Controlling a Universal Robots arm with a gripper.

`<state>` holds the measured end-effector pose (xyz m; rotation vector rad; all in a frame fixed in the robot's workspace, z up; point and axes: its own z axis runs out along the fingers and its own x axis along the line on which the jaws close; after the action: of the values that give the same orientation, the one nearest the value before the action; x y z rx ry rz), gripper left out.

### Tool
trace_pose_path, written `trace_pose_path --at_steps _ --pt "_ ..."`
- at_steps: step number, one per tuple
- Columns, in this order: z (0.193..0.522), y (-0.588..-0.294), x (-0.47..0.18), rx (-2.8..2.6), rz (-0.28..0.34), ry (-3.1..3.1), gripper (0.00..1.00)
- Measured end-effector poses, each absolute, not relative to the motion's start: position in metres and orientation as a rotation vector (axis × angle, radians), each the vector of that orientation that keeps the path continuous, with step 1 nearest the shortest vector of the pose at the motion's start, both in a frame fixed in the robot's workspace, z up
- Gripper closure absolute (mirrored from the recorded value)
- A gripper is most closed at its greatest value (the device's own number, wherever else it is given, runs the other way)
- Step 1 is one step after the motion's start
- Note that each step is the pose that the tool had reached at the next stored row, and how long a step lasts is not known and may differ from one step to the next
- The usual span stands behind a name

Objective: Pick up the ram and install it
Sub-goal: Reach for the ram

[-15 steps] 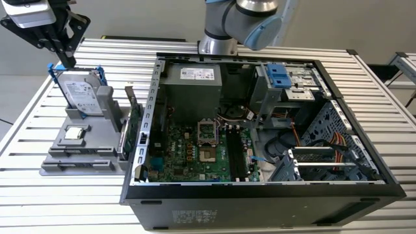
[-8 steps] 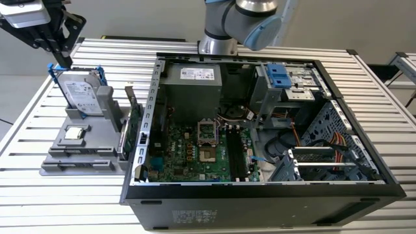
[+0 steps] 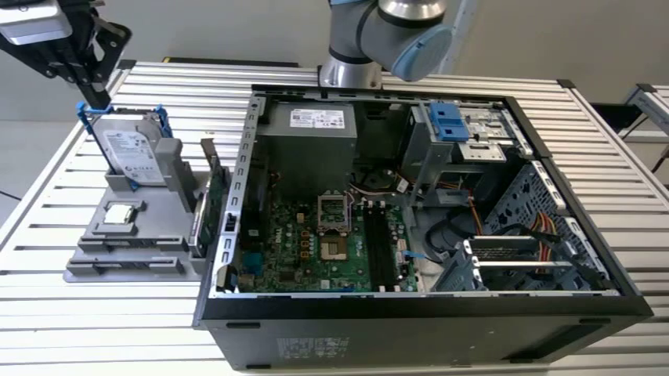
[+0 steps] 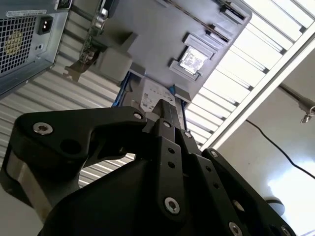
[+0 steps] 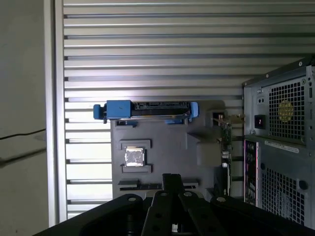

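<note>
My gripper (image 3: 99,99) hangs above the grey parts holder (image 3: 89,270) at the exterior view's left, just over the upright hard drive (image 3: 136,155). Its fingers are shut and I see nothing between them; the black tips (image 4: 165,105) (image 5: 172,178) point down at the holder in both wrist views. A narrow dark strip (image 5: 147,186) lies in a holder slot in front of the square chip (image 5: 134,156) in the exterior view. I cannot tell whether this strip is the ram. The open computer case (image 3: 243,157) lies beside the holder, with the black memory slots (image 3: 381,252) on its green motherboard.
A green expansion card (image 3: 215,211) stands on edge between the holder and the case wall. The hard drive's blue clips (image 5: 118,109) sit close under the fingers. The arm's base (image 3: 350,47) rises behind the case. The slatted table (image 3: 105,329) ends at a rail beyond the holder.
</note>
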<state>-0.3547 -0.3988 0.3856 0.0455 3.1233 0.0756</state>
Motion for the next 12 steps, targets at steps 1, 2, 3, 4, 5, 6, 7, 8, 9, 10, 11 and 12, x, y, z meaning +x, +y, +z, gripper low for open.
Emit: trace_pose_path --at_steps 1,2,3,4,5,6,7,8,9,10,11,12 --pt "0.3856 -0.3988 -0.3554 0.045 0.076 3.123 1.0" --pt "0.3856 -0.3987 -0.3562 0.045 0.076 3.124 1.0" --pt "0.3855 -0.3987 -0.3569 0.045 0.076 3.124 1.0" --pt "0.3855 -0.3987 -0.3577 0.045 0.076 3.124 1.0" --pt "0.3855 -0.3988 -0.3585 0.044 0.076 3.124 1.0" --pt "0.3855 -0.3988 -0.3593 0.043 0.076 3.124 1.0" --pt "0.3855 -0.3988 -0.3601 0.042 0.076 3.124 1.0" --pt "0.3855 -0.3988 -0.3607 0.041 0.076 3.124 1.0" --pt "0.3855 -0.3988 -0.3607 0.038 0.076 3.125 1.0" --pt "0.3855 -0.3988 -0.3608 0.036 0.076 3.125 1.0" --pt "0.3854 -0.3988 -0.361 0.033 0.076 3.125 1.0" --pt "0.3854 -0.3988 -0.3612 0.03 0.076 3.125 1.0"
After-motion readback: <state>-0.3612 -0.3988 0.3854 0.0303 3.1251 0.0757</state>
